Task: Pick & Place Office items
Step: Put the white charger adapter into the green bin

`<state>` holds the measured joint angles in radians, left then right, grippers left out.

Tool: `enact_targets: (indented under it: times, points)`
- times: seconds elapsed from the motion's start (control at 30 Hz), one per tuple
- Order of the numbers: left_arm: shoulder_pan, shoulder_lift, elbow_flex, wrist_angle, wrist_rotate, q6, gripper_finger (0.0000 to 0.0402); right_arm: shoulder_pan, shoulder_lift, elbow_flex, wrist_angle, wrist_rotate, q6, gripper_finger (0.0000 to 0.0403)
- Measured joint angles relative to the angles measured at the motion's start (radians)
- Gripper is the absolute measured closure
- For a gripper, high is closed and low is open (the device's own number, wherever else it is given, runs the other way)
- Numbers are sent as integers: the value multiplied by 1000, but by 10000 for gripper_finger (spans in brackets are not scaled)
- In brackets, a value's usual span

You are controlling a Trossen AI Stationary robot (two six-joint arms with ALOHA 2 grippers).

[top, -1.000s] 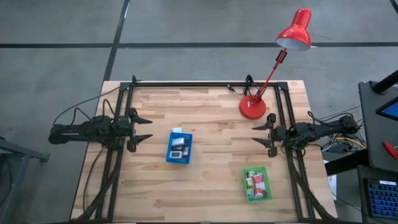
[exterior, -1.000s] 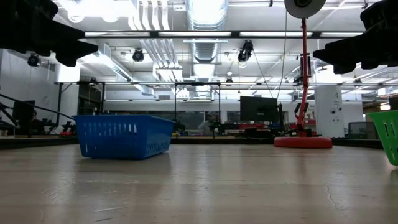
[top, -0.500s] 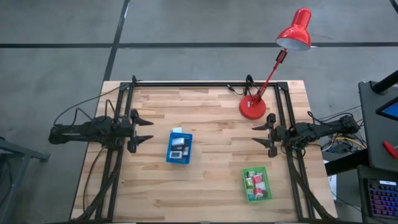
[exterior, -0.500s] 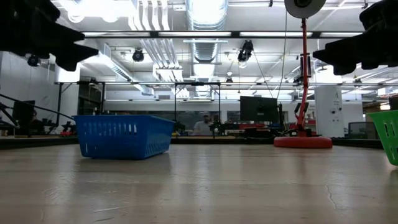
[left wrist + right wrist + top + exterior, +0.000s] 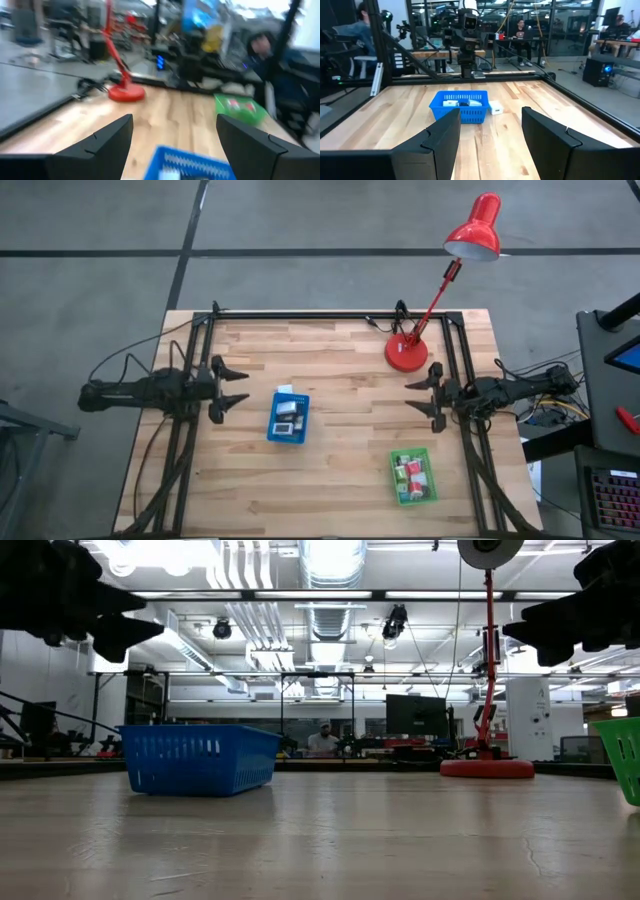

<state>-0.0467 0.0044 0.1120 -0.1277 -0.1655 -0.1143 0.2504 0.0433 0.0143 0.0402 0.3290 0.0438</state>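
High view: both arms are hovering at opposite table edges, and no office item is being carried. The left gripper (image 5: 232, 387) is standing beside the blue tray (image 5: 272, 429) with its fingers spread and empty; the right gripper (image 5: 420, 396) is waiting near the red lamp (image 5: 406, 352), fingers apart and likewise empty. The office items (image 5: 288, 418) are lying inside the blue tray, with more in the green tray (image 5: 436, 490), and one small white box (image 5: 495, 107) is sitting on the wood just beside the blue tray. Judged from this layout, the approach step is in hand. The next move is calling for the left arm to descend over one piece and align its fingers around it.
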Motion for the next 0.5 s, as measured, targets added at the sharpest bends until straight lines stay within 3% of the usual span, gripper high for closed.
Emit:
enact_targets:
  times: [0.2, 0.5]
  points:
    - [0, 0, 0, 15, -118, -123, 109, 0, 0, 0, 5, 49, -46, 200]
    - [0, 0, -5, -98, -126, -180, 109, 0, 0, 0, 4, 49, -67, 200]
